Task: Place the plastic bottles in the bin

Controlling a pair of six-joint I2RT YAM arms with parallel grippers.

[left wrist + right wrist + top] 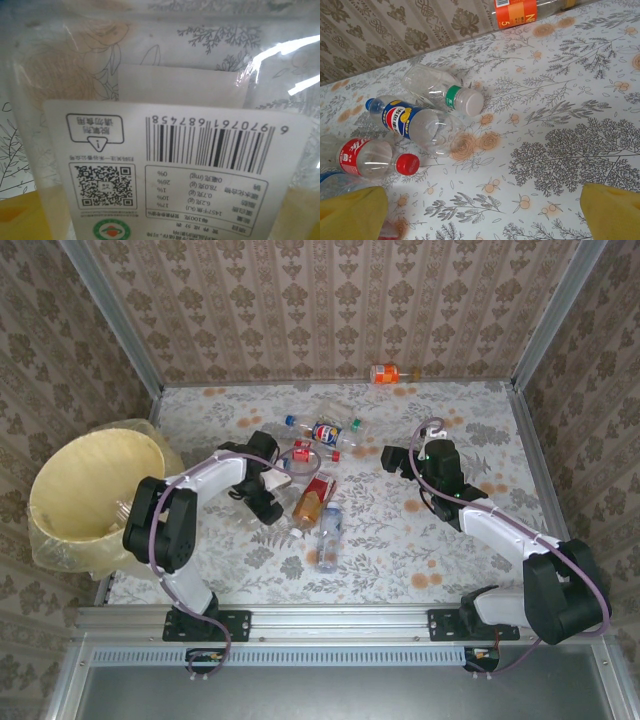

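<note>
You see a pale yellow bin (80, 485) beside a white table (400, 540) printed with grey trees and orange blossoms. The walls (330, 300) carry a beige damask. The blue-label bottle (415, 125) shows yellow marks, the red-label bottle (370, 160) a red cap, the green-band bottle (447, 92) a white one (all clear-bodied). The close label (175, 165) is white with a black barcode. The right fingers (352, 215) are yellow.

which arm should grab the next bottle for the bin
Left. The left hand is down in the bottle pile, a white-labelled bottle close up between its fingers, and the bin sits on its side. The right hand hangs open, short of that pile.
</note>
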